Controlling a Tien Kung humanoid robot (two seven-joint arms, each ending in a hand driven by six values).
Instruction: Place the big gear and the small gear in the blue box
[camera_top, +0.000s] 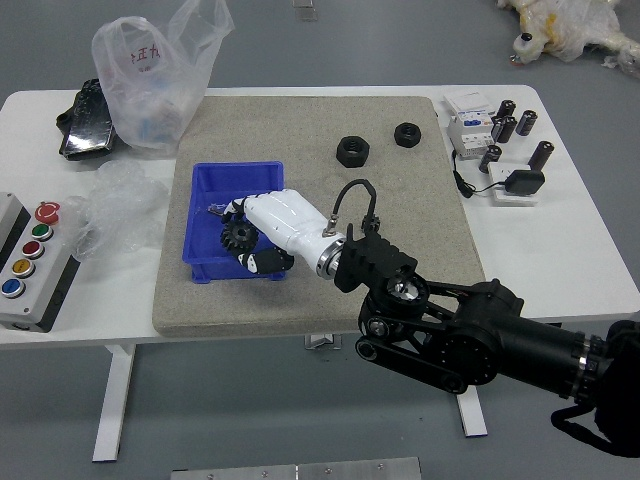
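The right robot hand (287, 222) is pinching the big dark gear (239, 237) right over the blue box (235, 271)! Inside, a small silvery piece (216, 210) is lying, while two black nuts (352, 151) are sitting beyond on the grey mat (300, 120).

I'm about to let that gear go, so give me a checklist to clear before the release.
1. Dark gear in the grip of the right hand: ok.
2. Gear within the outline of the blue box, as seen from above: ok.
3. Gear low enough to release, or touching the box floor: cannot tell; this view hides its height.
4. Other gear already in the box: cannot tell; a small metallic piece lies inside, but its shape is unclear.
5. Box upright on the mat: ok.
6. Both black nut-like rings outside the box, beyond the hand: ok.
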